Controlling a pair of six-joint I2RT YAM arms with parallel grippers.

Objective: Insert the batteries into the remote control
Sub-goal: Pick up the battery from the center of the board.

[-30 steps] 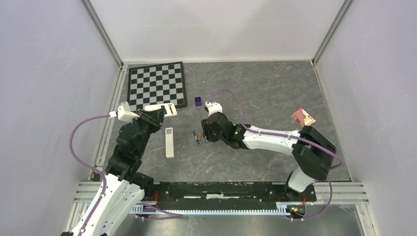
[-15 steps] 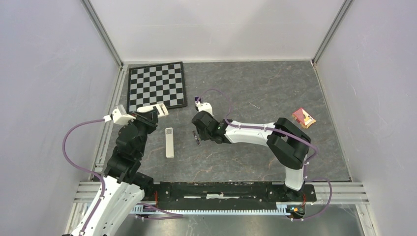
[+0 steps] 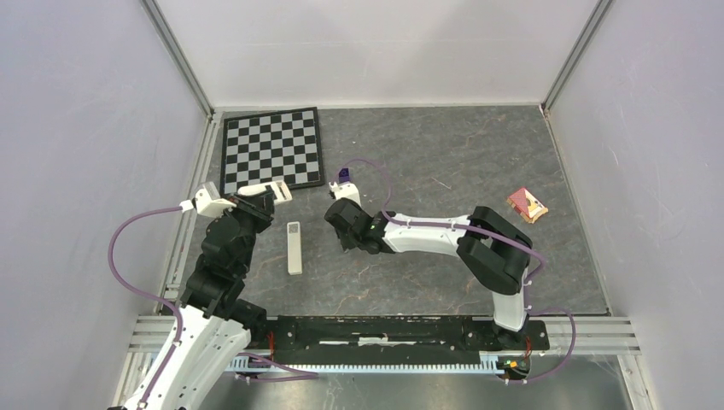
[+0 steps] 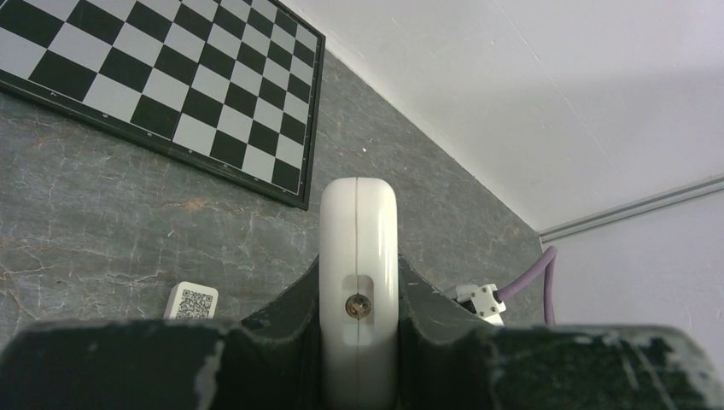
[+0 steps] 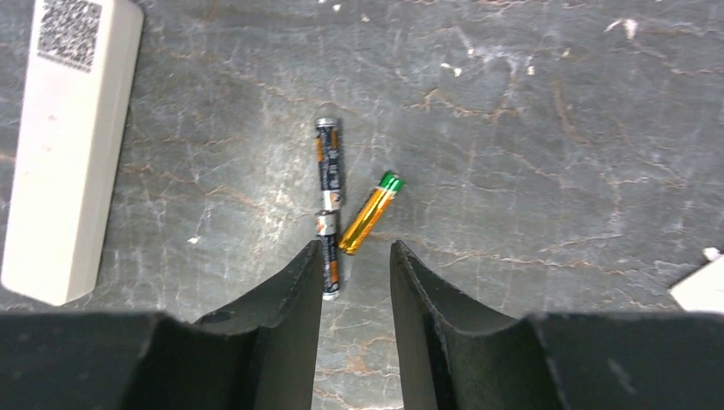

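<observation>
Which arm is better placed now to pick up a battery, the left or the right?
Right. The right pincer is open just over the batteries; the left pincer is shut on a white part, away from them.

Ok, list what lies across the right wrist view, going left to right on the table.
White block → two dark batteries lying end to end → gold battery with a green tip → a white corner cut off by the right edge.
</observation>
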